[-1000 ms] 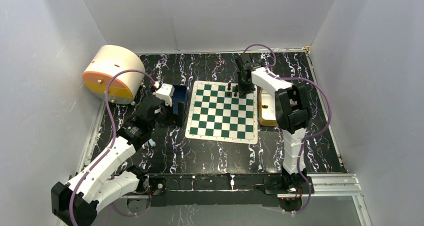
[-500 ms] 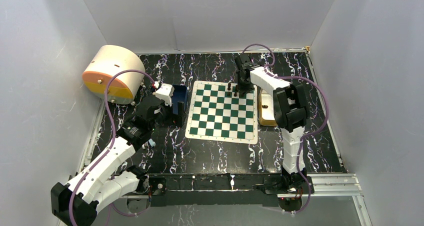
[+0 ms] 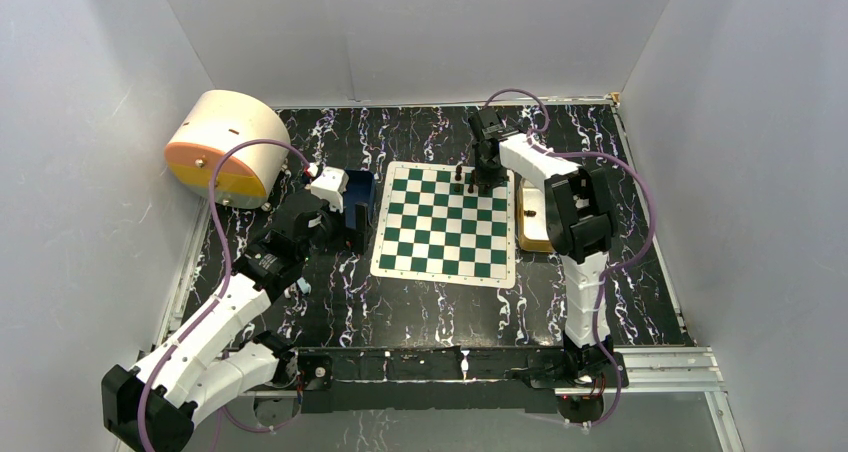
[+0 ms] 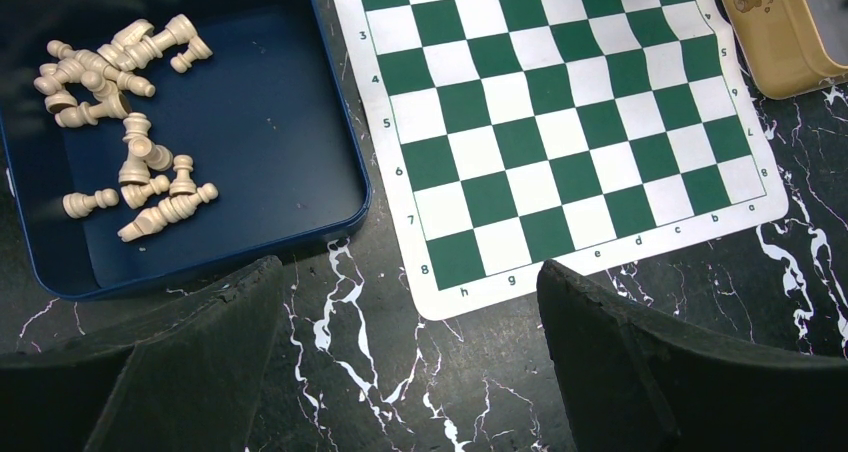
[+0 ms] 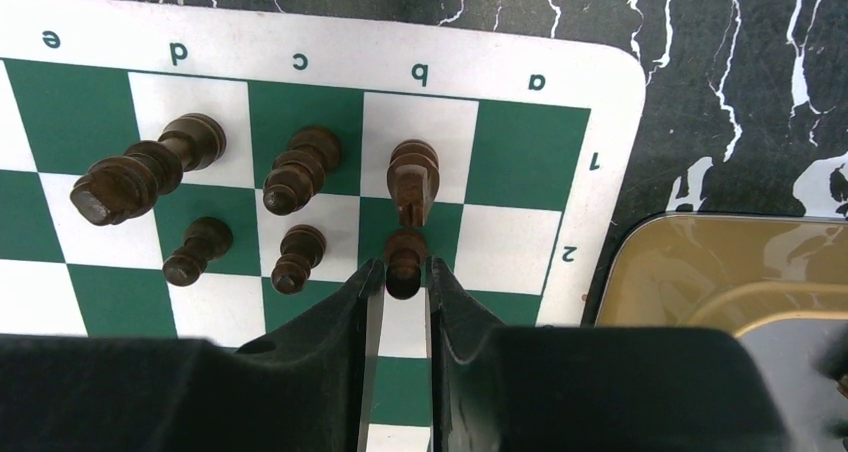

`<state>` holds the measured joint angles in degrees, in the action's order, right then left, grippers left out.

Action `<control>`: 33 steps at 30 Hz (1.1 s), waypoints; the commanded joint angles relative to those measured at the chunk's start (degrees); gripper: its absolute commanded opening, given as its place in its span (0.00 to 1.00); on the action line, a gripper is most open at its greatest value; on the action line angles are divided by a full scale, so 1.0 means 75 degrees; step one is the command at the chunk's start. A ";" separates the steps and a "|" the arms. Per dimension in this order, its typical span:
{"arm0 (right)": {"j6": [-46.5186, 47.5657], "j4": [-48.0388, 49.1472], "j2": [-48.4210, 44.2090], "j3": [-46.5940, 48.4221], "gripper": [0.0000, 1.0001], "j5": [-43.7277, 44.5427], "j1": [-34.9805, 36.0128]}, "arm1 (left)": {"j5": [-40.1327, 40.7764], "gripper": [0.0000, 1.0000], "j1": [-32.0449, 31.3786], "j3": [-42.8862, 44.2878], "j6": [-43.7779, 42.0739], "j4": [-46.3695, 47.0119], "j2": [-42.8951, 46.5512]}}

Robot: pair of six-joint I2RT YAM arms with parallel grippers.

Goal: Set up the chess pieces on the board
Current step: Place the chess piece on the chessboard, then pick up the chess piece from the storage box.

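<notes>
Black right gripper (image 5: 401,272): fingers nearly together, one on each side of a dark pawn (image 5: 404,250). Whether the pads press the pawn or stand just off it cannot be told. Pawn upright on b2 of the board (image 5: 520,142), second row from the far edge, near the far right corner.

Dark pieces (image 5: 300,167): five more, all upright, in the same corner.
- b1: taller piece, just beyond the pawn.
- c1: taller piece.
- d1: tallest of the group.
- c2 and d2: one pawn each, in line with the pawn between the fingers.
- a1 and a2: bare squares.

Board: green and white checks, white border with letters and numbers, lying flat at the middle of the table (image 5: 700,92), black with white veins.

Gold tray (image 5: 680,262): on the table just beside the board's right edge, near the a-file corner.

Left gripper (image 4: 410,362): released, fingers (image 4: 190,362) spread wide, nothing between them. Hangs above bare table off the board's left edge, by the h8 corner.

Blue tray (image 4: 260,122): just beside the board's left edge. Holds pale pieces (image 4: 165,212), most lying on their sides in loose clusters along one wall.

Drum (image 3: 222,144): cream with an orange face, on its side at the table's far left corner, well apart from the board.
</notes>
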<state>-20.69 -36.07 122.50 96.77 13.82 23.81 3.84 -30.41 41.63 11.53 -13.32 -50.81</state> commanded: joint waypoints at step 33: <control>0.0511 -0.0547 -0.2027 -0.0343 0.38 0.0711 -0.0205 | 0.0016 0.94 0.0047 -0.0025 -0.0036 0.0095 0.0152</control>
<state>-18.79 -40.12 111.15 95.61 14.26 23.46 3.84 -30.41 41.60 11.55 -13.32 -50.78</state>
